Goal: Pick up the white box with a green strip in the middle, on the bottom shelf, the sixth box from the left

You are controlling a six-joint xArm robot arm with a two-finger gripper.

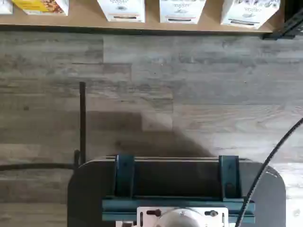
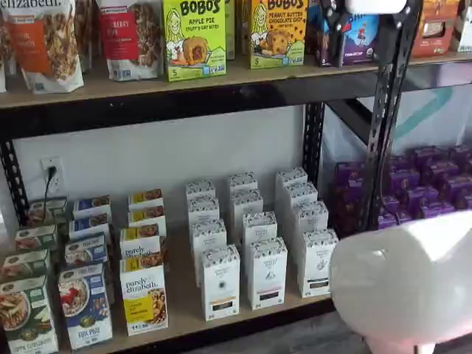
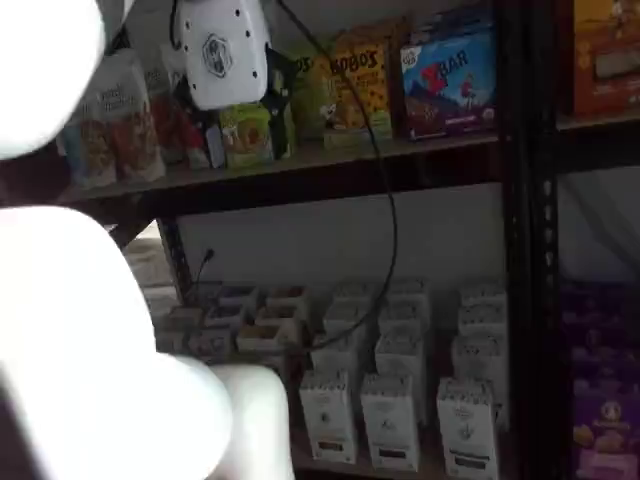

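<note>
While the gripper (image 3: 222, 50) hangs high at upper left, fingers hidden but presumably wide, we judge the white box (image 2: 318, 262), lower right on the bottom shelf (image 2: 184, 313), light, stiff, crushable: hold its narrow sides.

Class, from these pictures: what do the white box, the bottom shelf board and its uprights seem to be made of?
White box: likely matte printed cardboard, with sharp folded edges. Bottom shelf: light tan board, wood or wood-look, with no strong sheen. Uprights: black painted metal, judging by the punched holes.
</note>
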